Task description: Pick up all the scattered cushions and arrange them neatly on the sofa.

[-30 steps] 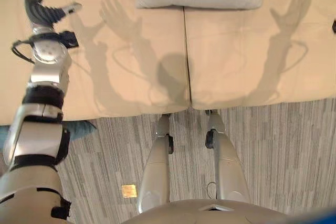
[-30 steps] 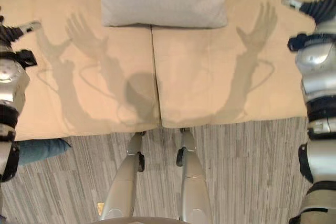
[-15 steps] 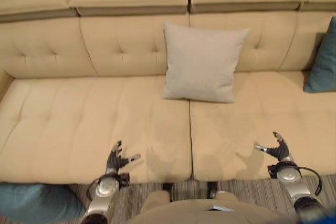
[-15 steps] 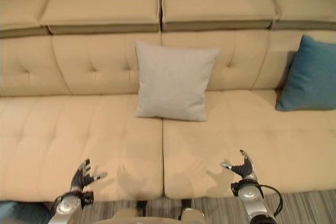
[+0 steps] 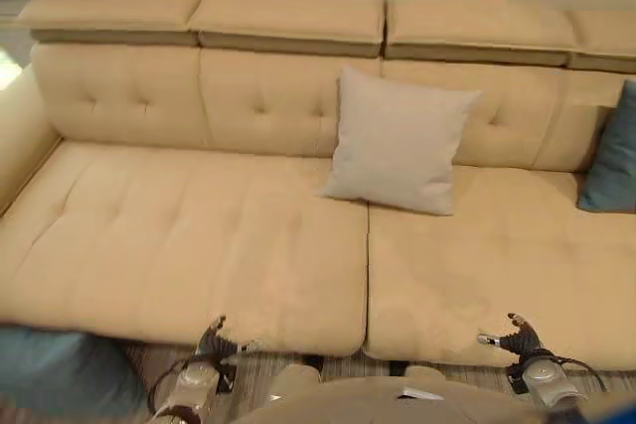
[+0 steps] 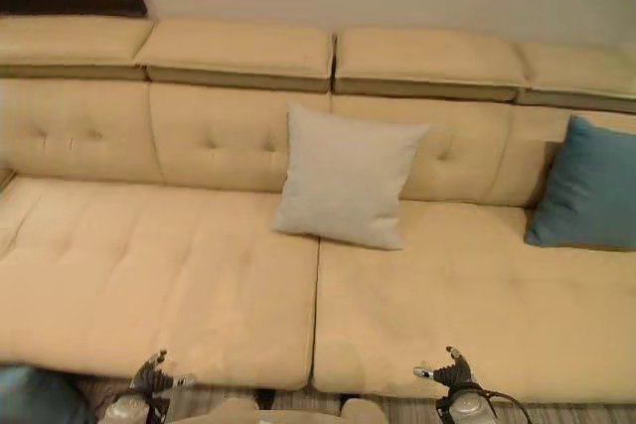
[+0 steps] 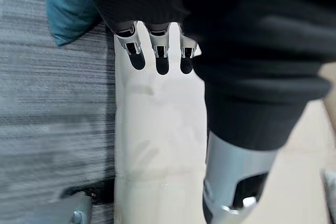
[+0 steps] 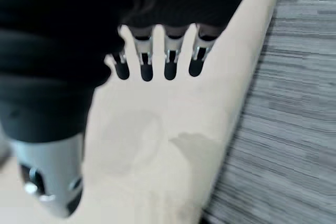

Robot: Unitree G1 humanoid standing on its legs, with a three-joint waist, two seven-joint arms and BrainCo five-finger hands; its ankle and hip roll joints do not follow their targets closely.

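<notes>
A light grey cushion (image 5: 397, 141) leans upright against the beige sofa's backrest (image 5: 248, 96) near the middle. A teal cushion (image 6: 588, 186) leans on the backrest at the sofa's right end. Another teal cushion (image 5: 60, 372) lies on the floor at the lower left, beside the sofa's front edge, also in the left wrist view (image 7: 71, 9). My left hand (image 5: 212, 343) hovers by the seat's front edge, fingers straight, holding nothing. My right hand (image 5: 514, 335) is at the front edge on the right, fingers (image 8: 157, 61) spread and empty.
Grey striped carpet (image 7: 52, 119) runs in front of the sofa. The left seat (image 5: 179, 235) and the right seat (image 6: 467, 295) have wide bare stretches. The sofa's left armrest (image 5: 20, 136) rises at the far left.
The camera has tilted up, so more of the sofa and backrest shows. Both hands have sunk toward the bottom edge of the picture. The cushions have not moved.
</notes>
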